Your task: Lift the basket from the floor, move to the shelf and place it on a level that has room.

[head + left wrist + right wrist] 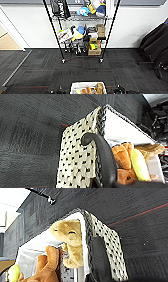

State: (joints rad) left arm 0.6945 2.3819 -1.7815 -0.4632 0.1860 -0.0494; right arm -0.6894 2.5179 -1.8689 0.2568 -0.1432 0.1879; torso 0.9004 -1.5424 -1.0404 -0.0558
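Both grippers sit down by the basket, one at each short end. From my left wrist camera I see a dark curved finger lying over the basket's braided rim, touching it, but I cannot tell how far the left gripper is open or if it is pinching. From my right wrist camera I see a dark finger pressed flat on the outside of the spotted woven wall, just under the rim, and again I cannot tell if that gripper is clamped or loose. The basket is low at the bottom edge of my head camera, in the middle, over the floor. That dark grey carpet has thin red lines. The shelf stands straight ahead by the white wall, well apart from the basket, with toys and brown boxes on its tiers. My head camera shows the shelf and a dark chair off to the right. The wrist cameras show me the inside of the basket up close: an orange plush toy, a yellow thing beside it, and a tan plush toy leaning on the white lining.
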